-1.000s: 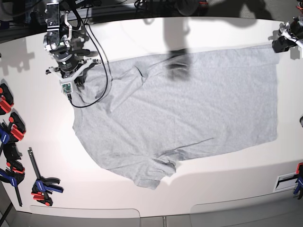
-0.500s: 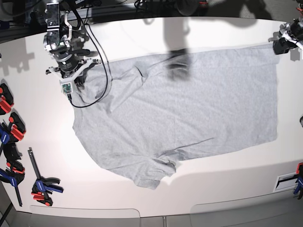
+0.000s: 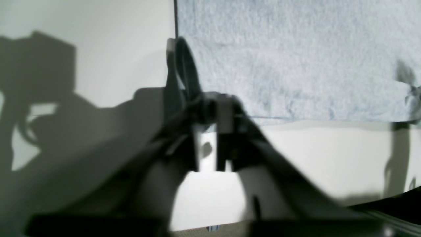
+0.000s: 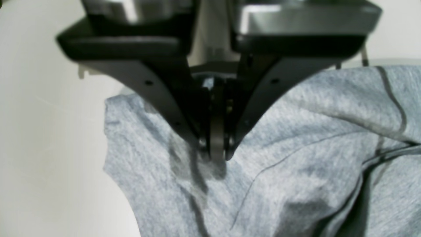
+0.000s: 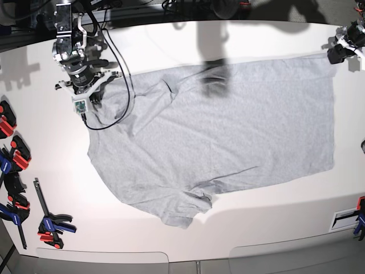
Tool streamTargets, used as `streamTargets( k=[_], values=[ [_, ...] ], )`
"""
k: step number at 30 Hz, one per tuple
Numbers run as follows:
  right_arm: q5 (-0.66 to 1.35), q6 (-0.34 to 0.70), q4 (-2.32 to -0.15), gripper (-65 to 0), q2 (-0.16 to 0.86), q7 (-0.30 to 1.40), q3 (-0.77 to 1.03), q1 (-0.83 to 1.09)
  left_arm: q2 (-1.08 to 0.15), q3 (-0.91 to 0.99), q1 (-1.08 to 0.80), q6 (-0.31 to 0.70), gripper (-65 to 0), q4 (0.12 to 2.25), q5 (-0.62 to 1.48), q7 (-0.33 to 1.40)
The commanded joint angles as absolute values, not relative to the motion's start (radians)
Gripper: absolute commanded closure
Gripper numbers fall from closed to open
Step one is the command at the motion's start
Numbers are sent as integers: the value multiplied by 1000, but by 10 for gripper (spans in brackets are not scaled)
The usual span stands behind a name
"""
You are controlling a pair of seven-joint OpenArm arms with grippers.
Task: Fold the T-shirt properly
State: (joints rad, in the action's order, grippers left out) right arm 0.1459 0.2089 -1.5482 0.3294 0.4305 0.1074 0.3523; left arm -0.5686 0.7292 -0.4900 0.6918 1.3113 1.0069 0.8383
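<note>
The T-shirt (image 5: 217,131) is light heather-grey and lies spread flat on the white table with its plain side up. One sleeve (image 5: 185,208) points toward the front edge. In the base view my right gripper (image 5: 90,94) is at the shirt's upper left. In the right wrist view my right gripper (image 4: 215,154) is shut on a bunched fold of the T-shirt (image 4: 296,158). My left gripper (image 5: 341,53) sits at the far right hem corner. Seen blurred in the left wrist view, my left gripper (image 3: 207,105) is closing at the corner of the T-shirt (image 3: 296,65).
A black cable (image 5: 126,85) loops from the right arm over the shirt's upper left. Red, blue and black clamps (image 5: 12,151) line the table's left edge, with one more clamp (image 5: 52,224) near the front. Another clamp (image 5: 359,218) sits at the right edge.
The left gripper is closing at the shirt's far right corner. The shirt and the right arm lie as before.
</note>
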Motion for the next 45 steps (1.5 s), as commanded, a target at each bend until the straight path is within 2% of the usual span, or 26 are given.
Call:
streamTargets(
  k=[1, 10, 17, 25, 30, 32, 33, 34, 37, 42, 45],
  values=[
    [115, 194, -1543, 0, 338, 498, 112, 364, -593, 738, -490, 698, 0, 1325, 1040, 822],
    [115, 194, -1543, 0, 338, 497, 112, 363, -594, 738, -459, 698, 0, 1325, 1057, 821],
    [115, 194, -1543, 0, 338, 497, 112, 363, -593, 738, -367, 698, 0, 1325, 1056, 822],
    [115, 194, -1543, 0, 338, 497, 112, 363, -593, 738, -279, 698, 0, 1324, 1016, 820],
    [115, 194, -1543, 0, 338, 497, 112, 363, -593, 737, -280, 698, 0, 1324, 938, 762],
    [115, 194, -1543, 0, 338, 497, 112, 363, -593, 736, -280, 698, -159, 1324, 900, 726],
    [115, 194, -1543, 0, 338, 497, 112, 363, -593, 736, -280, 698, -214, 1324, 888, 707],
    [115, 194, -1543, 0, 337, 497, 112, 363, -594, 736, -279, 698, -237, 1324, 879, 694],
    [115, 194, -1543, 0, 338, 497, 112, 363, -594, 736, -280, 662, -239, 1324, 864, 655],
    [115, 194, -1543, 0, 338, 497, 112, 363, -594, 736, -280, 669, -239, 1324, 866, 659],
    [115, 194, -1543, 0, 338, 498, 112, 364, -594, 736, -282, 698, -239, 1324, 944, 731]
  ],
)
